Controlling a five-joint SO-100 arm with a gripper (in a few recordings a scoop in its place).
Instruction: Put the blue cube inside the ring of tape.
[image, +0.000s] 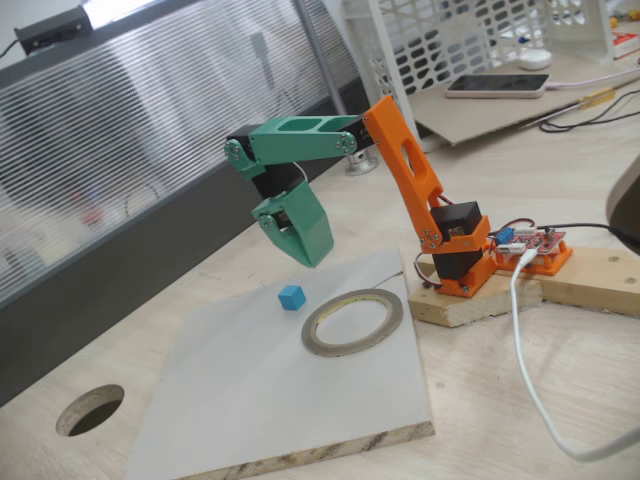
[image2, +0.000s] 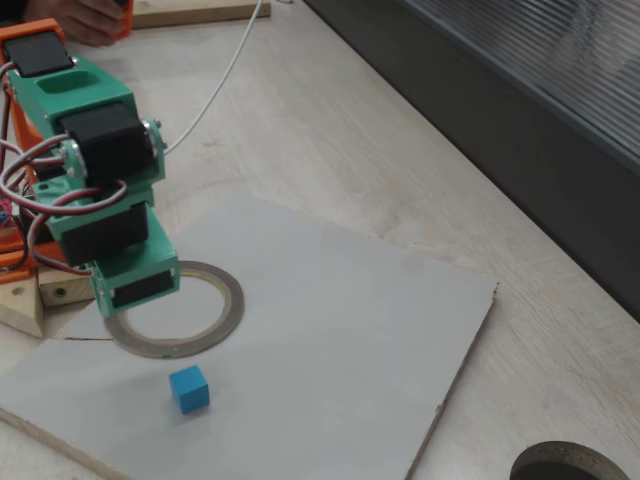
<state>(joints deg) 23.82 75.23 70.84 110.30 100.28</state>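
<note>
Blue cube: small sky-blue plain cube (image: 291, 297) (image2: 189, 388), lying on the board below the gripper and apart from it, outside the ring and close to its outer edge.

Ring of tape: thin flat grey-brown roll with a yellowish inner rim (image: 352, 321) (image2: 226, 318), flat on the board with its hollow centre bare; in a fixed view the green gripper body hides the part of the ring nearest the arm.

Gripper: green two-finger gripper (image: 305, 252) (image2: 140, 291), hanging in the air above the board with its tip pointing down, empty; the fingers look pressed together in a fixed view, and no gap remains.

Arm: green forearm joined to an orange upper link (image: 408, 170), rising from an orange base behind the gripper.

Board: pale grey square panel with a chipboard edge (image: 280, 400) (image2: 350, 330), beneath the gripper, carrying cube and ring.

Base blocks: light wooden blocks (image: 470, 300) under the arm's base, beside the board.

Tabletop: pale wood surface (image: 560, 370) (image2: 330, 130) with a round dark hole (image: 90, 409) (image2: 570, 466), well away from the gripper past the board's far corner.
</note>
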